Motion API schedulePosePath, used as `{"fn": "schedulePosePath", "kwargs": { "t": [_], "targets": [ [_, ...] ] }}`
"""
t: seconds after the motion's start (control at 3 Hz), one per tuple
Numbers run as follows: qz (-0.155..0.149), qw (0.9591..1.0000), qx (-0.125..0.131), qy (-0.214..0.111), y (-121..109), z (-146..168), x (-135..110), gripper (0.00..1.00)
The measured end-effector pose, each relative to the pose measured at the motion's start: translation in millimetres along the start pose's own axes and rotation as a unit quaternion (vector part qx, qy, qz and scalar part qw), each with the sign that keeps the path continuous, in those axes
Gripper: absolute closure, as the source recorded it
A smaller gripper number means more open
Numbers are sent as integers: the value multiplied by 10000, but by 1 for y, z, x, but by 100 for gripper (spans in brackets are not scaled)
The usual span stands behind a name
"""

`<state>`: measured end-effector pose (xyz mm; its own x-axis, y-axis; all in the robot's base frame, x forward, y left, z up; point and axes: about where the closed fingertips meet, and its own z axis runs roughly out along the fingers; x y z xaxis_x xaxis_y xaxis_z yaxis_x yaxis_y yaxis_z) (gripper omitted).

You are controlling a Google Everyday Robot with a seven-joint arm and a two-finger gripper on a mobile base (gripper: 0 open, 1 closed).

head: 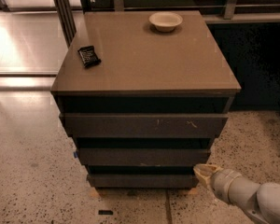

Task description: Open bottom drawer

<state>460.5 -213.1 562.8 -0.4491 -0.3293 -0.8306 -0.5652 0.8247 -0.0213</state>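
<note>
A dark brown cabinet with three handleless drawer fronts stands in the middle of the camera view. The bottom drawer (140, 180) is the lowest, narrowest front and looks pushed in. Above it are the middle plain front (142, 156) and the top front (144, 125) with pale scratch marks. My gripper (204, 173), pale and on a white arm coming from the lower right, is low by the floor at the right end of the bottom drawer front, close to or touching its corner.
On the cabinet top (144, 59) lie a small black packet (89, 56) at the left and a white bowl (165, 21) at the back. Speckled floor (32, 181) surrounds the cabinet. A dark metal post (65, 10) stands behind at the left.
</note>
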Motion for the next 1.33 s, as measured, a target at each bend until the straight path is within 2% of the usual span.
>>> {"fn": "schedulePosePath", "kwargs": {
  "t": [0.67, 1.0, 1.33],
  "targets": [
    [42, 10000, 32, -17, 0, 3, 4, 100],
    [499, 9972, 488, -263, -11, 42, 52, 100],
    [891, 9915, 848, -425, -22, 76, 89, 100]
  ]
}}
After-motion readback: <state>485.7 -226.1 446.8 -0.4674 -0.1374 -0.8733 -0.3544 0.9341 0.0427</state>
